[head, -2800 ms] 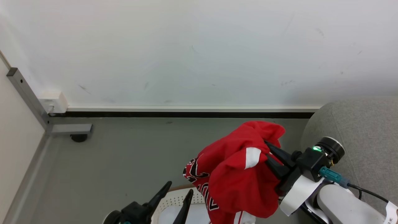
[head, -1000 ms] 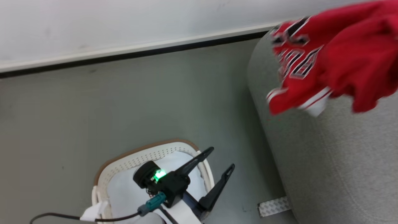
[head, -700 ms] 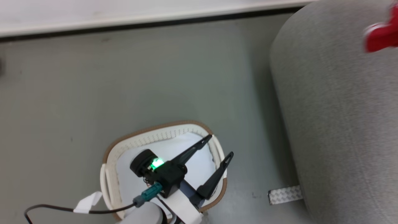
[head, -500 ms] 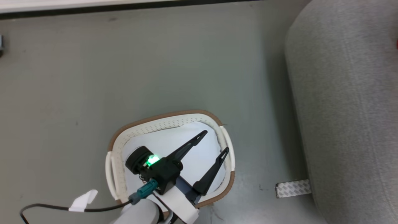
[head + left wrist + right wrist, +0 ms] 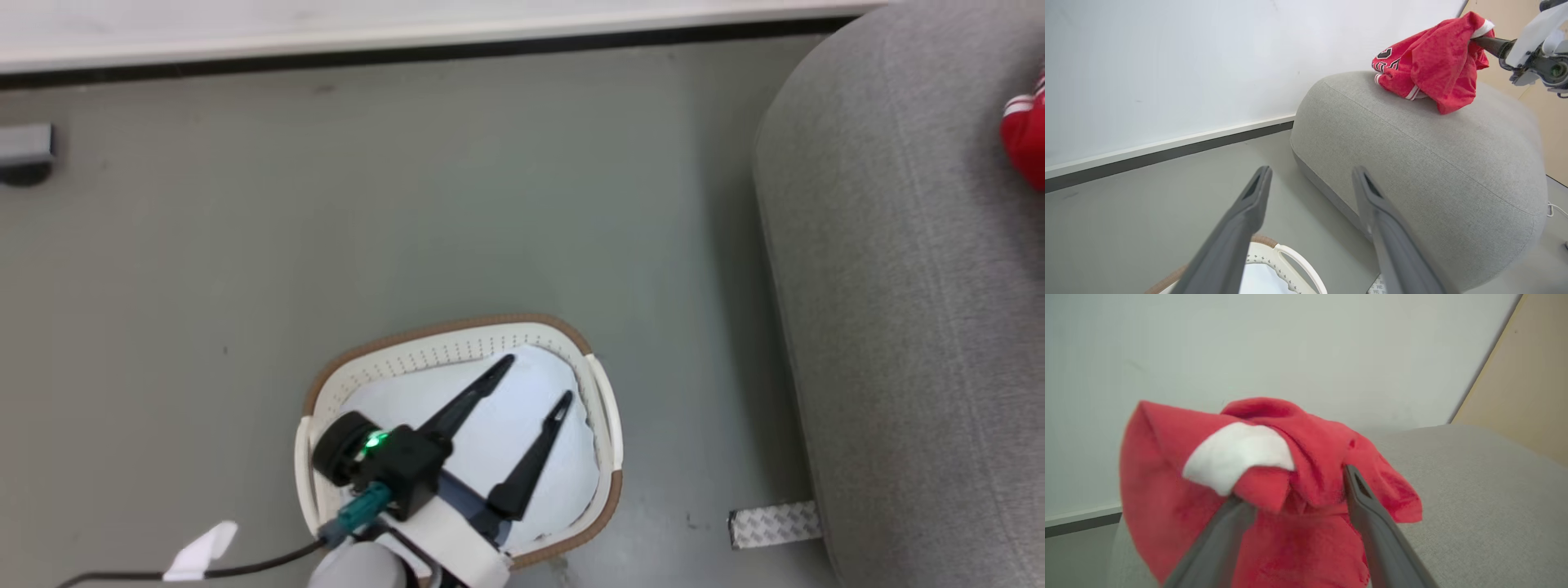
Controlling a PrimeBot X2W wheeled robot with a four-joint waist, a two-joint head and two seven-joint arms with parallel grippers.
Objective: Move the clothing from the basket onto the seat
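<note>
Jersey (image 5: 1429,65), bright red fabric with white trim and black-and-white lettering, bunched atop large rounded light-grey upholstered seat (image 5: 1412,163), draped over and between fingers of right gripper (image 5: 1296,486), spread wide, clamping nothing. Fingers of left gripper (image 5: 1310,173) likewise wide apart and empty, poised over cream-white perforated plastic basket (image 5: 457,327) with tan-brown rim, pale cloth (image 5: 571,474) below fingertips, seat beyond them.

The basket (image 5: 445,353) sits on the floor (image 5: 326,212) left of the seat (image 5: 898,327); clothing (image 5: 1433,61) seemingly lies atop it.
</note>
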